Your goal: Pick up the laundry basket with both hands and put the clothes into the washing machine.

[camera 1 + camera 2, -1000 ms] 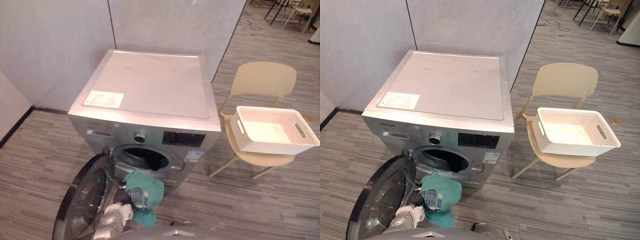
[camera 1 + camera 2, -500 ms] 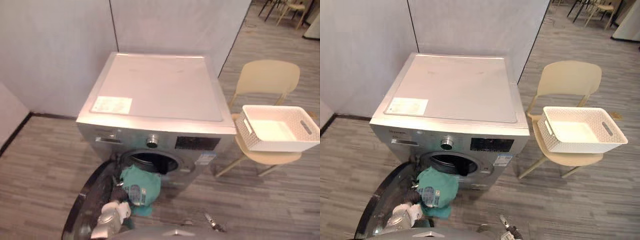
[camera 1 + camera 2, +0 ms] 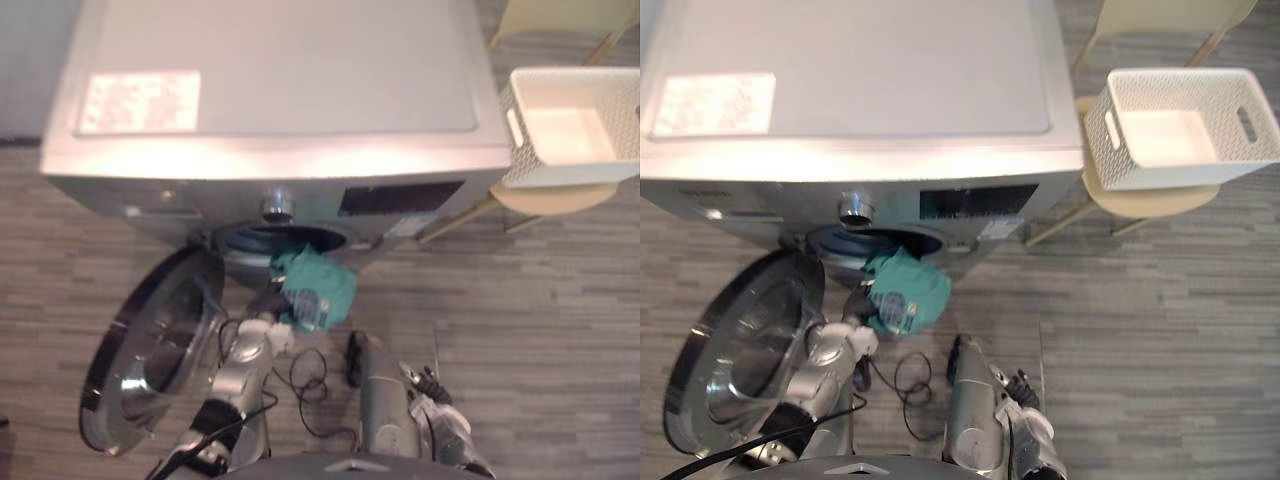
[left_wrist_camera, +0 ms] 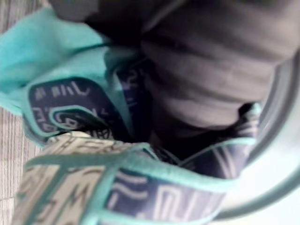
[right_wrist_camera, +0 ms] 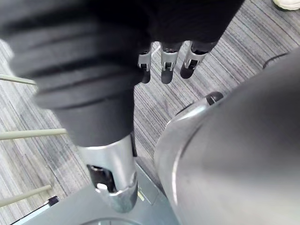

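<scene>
At the round mouth of the washing machine (image 3: 280,110), the teal garment (image 3: 315,288) hangs bunched over the lower rim. My left robot hand (image 4: 211,79) is pressed into it; whether it grips, I cannot tell. The door (image 3: 155,350) stands open just beside. My right robot hand (image 5: 162,63) hangs above the floor (image 3: 560,300), loose and holding nothing. The white laundry basket (image 3: 1180,172) sits on the chair (image 3: 1140,202) seat, seemingly empty, well apart.
</scene>
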